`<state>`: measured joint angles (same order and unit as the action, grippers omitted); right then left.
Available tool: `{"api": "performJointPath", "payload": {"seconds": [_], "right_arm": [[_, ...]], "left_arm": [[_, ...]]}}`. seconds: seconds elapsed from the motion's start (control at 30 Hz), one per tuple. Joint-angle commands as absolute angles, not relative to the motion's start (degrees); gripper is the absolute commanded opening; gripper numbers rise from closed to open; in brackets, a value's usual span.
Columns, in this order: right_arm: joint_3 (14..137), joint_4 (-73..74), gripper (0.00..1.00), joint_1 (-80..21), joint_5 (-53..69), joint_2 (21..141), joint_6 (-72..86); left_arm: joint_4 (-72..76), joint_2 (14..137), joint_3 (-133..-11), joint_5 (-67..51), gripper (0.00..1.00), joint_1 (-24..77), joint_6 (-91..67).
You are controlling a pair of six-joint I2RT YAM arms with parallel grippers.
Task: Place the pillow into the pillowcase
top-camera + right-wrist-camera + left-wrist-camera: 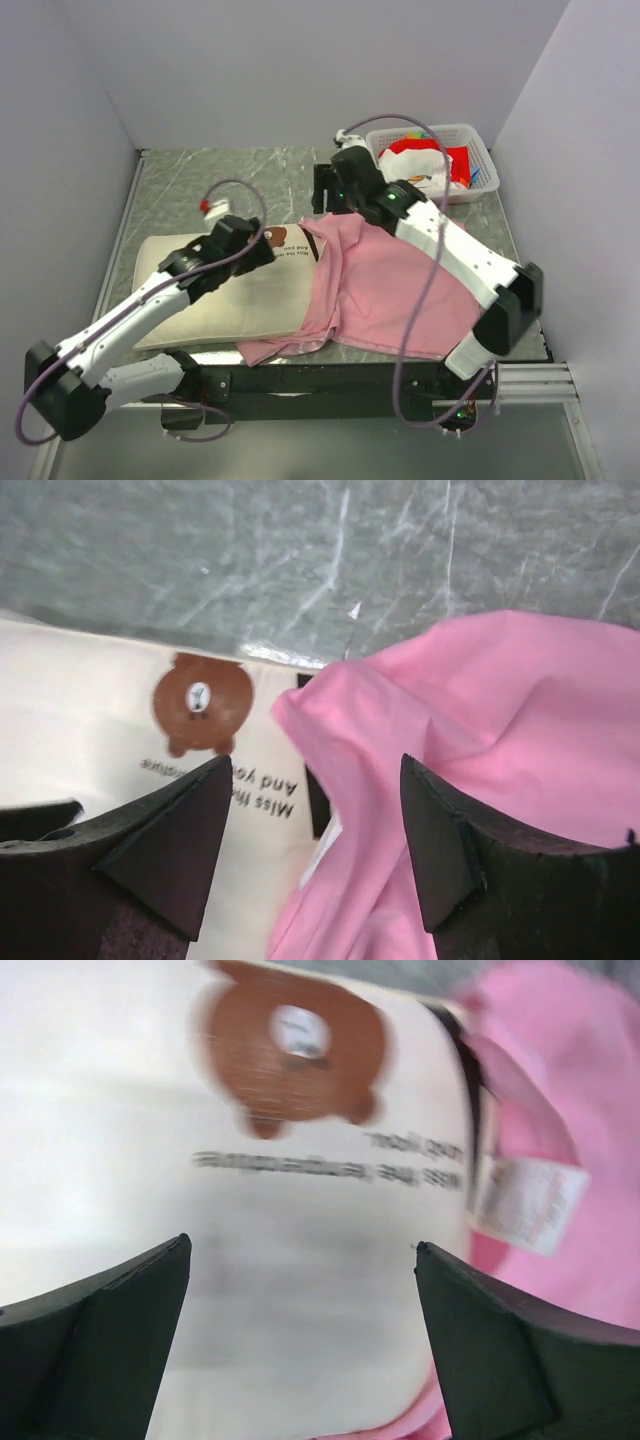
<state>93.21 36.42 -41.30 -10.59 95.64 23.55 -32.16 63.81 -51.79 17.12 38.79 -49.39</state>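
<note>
The cream-white pillow (215, 295) lies left of centre, its right end tucked under the pink pillowcase (400, 285), which spreads to the right. My left gripper (266, 241) hovers over the pillow's far corner by the brown bear mark. Seen from the left wrist, the left gripper (302, 1248) stands open over bare pillow (120, 1110), with the bear mark (295, 1050) ahead and the pillowcase (600, 1100) with a white tag (525, 1200) at right. My right gripper (322, 203) is open above the pillowcase's far-left edge. In its wrist view the right gripper (315, 762) straddles the pillowcase's raised fold (350, 730) without gripping it; the pillow (70, 710) lies at left.
A white basket (455, 129) holding red and white items stands at the back right, close behind the right arm. The grey marbled table (200, 180) is walled in on the left, back and right. A black rail runs along the near edge.
</note>
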Motion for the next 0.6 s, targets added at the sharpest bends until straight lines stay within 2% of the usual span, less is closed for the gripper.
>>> {"api": "performJointPath", "payload": {"seconds": [0.0,0.1,0.23,0.3,0.57], "right_arm": [[83.43,27.97,0.73,-43.15,-12.58,86.32,30.74],[74.81,25.59,0.71,-46.39,-11.87,81.4,34.96],[66.47,24.26,0.69,-50.88,-12.3,77.53,37.97],[64.52,23.82,0.69,-52.64,-12.92,76.73,38.84],[61.17,23.38,0.69,-56.42,-14.05,78.04,39.46]], "left_arm": [[-47.45,56.09,-52.39,32.42,0.99,32.19,-58.88],[-49.57,51.78,-49.85,33.13,0.99,21.92,-61.16],[-51.85,49.22,-47.99,36.02,0.99,14.25,-63.36],[-53.78,49.31,-47.81,39.02,0.99,11.7,-66.34],[-54.84,52.37,-46.76,38.93,0.99,2.64,-68.55]]}}
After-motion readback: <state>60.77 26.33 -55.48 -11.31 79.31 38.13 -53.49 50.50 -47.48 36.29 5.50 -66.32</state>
